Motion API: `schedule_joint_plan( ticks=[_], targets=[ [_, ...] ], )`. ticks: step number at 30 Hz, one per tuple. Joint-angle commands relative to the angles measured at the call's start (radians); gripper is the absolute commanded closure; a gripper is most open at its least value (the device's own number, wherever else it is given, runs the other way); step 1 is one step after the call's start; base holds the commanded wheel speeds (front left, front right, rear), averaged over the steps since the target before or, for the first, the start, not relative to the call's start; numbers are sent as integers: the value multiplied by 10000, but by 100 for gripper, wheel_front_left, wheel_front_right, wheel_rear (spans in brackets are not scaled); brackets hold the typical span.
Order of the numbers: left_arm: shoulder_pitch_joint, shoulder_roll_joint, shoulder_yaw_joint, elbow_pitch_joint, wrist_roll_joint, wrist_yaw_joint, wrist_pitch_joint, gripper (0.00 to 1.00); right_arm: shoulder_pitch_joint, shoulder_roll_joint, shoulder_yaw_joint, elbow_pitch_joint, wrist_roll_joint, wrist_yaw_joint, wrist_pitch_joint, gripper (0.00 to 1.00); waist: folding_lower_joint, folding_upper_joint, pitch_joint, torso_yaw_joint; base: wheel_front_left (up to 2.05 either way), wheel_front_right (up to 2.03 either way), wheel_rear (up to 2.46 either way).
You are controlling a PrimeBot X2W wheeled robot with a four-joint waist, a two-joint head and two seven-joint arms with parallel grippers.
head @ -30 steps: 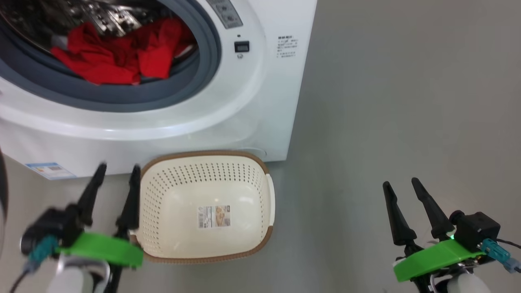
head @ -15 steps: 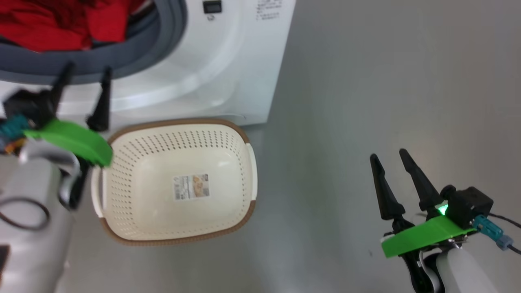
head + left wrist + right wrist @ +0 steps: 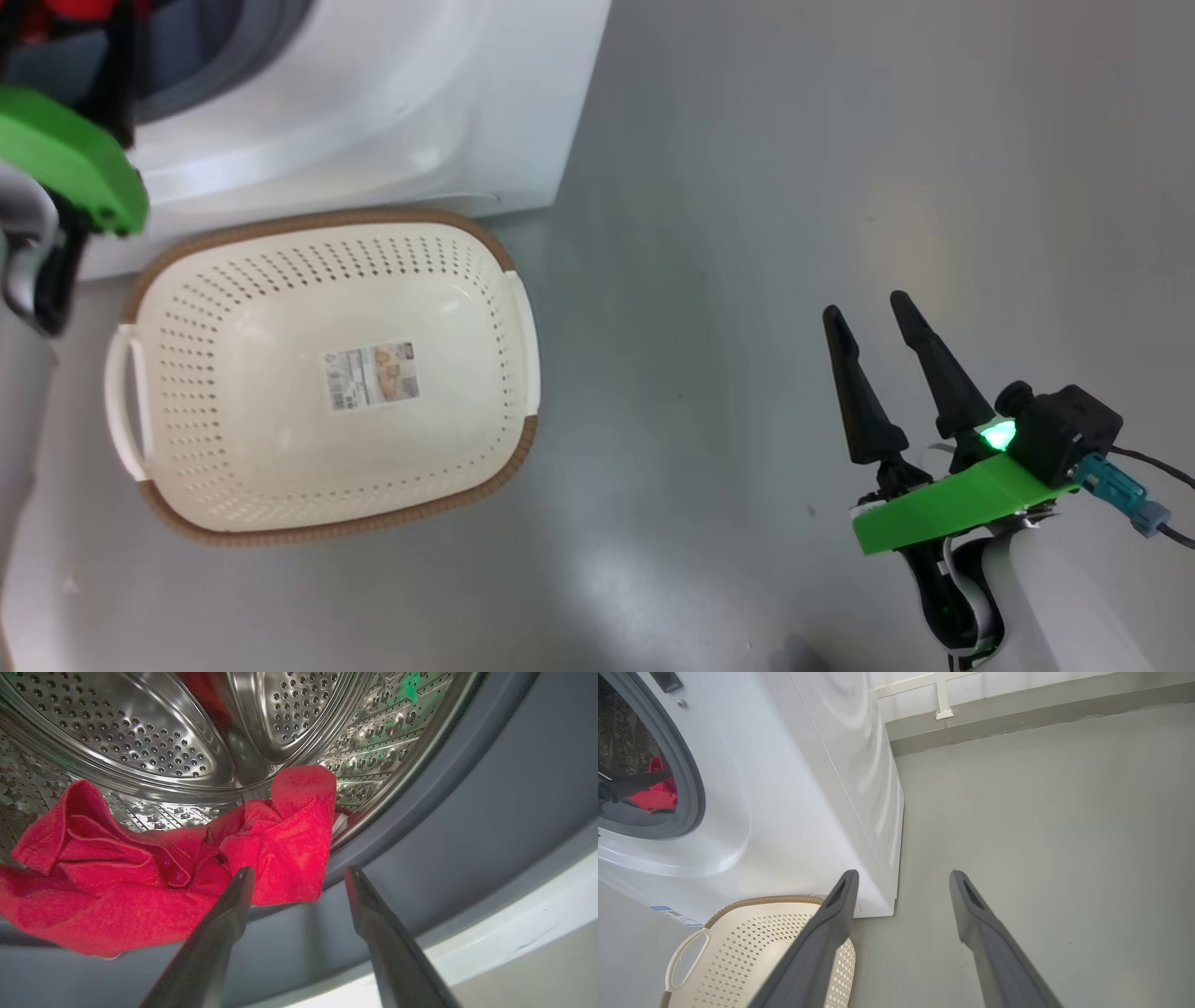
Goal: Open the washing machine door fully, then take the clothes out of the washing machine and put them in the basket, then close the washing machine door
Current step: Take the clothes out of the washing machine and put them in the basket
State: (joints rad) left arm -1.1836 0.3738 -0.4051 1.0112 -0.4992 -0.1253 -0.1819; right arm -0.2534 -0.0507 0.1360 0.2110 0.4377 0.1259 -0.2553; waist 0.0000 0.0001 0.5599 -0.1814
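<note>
At the left, the left gripper (image 3: 299, 872) points into the mouth of the washing machine (image 3: 373, 121), its two long, dark, tapered fingers spread apart and grasping nothing. Just ahead lie the clothes (image 3: 140, 896), crumpled bright red soft fabric on the shiny perforated steel drum (image 3: 140, 742), spilling onto the smooth grey-blue rubber seal (image 3: 467, 812). Whether a fingertip touches the cloth is hard to tell. Against the glossy white machine sits the basket (image 3: 317, 532), rounded cream perforated plastic with a brown woven-look rim and a sticker (image 3: 371, 375) inside. Far right, the right gripper (image 3: 866, 306) hovers above the grey floor (image 3: 840, 140), fingers spread, holding nothing.
</note>
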Motion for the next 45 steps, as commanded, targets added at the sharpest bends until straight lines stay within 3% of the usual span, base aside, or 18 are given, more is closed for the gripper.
schedule_joint_plan(
  ticks=[1, 13, 25, 27, 28, 29, 30, 41, 45],
  targets=[
    [-382, 611, 55, -28, -105, -54, 55, 0, -63, 3, 272, -242, 128, 48, -65, 0, 0, -1, 306, -241, 0, 0, 0],
    [-1771, 1187, -1243, 1004, -753, -54, 442, 0, -221, 4, 649, -346, 509, 48, -65, 0, 0, -1, 827, -785, 0, 0, 0],
    [-2304, 1451, -1928, 1926, -877, -54, 361, 0, -206, 4, 671, -426, 609, 48, -65, 0, 0, -1, 969, -1047, 0, 0, 0],
    [-2350, 1459, -2018, 2046, -888, -54, 326, 51, -222, 4, 672, -437, 611, 48, -65, 0, 0, -1, 965, -1064, 0, 0, 0],
    [-2369, 1461, -2047, 2092, -901, -54, 276, 60, -229, 4, 671, -448, 614, 48, -65, 0, 0, -1, 959, -1071, 0, 0, 0],
    [-2374, 1452, -2081, 2134, -916, -54, 240, 88, -234, 4, 671, -459, 617, 48, -65, 0, 0, -1, 952, -1077, 0, 0, 0],
    [-2377, 1439, -2110, 2169, -938, -54, 201, 100, -237, 5, 668, -472, 619, 48, -65, 0, 0, -1, 946, -1076, 0, 0, 0],
    [-1958, 992, -1738, 2104, -1626, -54, -739, 100, -79, 5, 557, -384, 545, 48, -65, 0, 0, -1, 414, -792, 0, 0, 0],
    [-1391, 977, -1118, 1264, -1733, 173, -792, 100, -1, 5, 481, -353, 448, 48, -65, 0, 0, -1, 15, -625, 0, 0, 0]
  ],
)
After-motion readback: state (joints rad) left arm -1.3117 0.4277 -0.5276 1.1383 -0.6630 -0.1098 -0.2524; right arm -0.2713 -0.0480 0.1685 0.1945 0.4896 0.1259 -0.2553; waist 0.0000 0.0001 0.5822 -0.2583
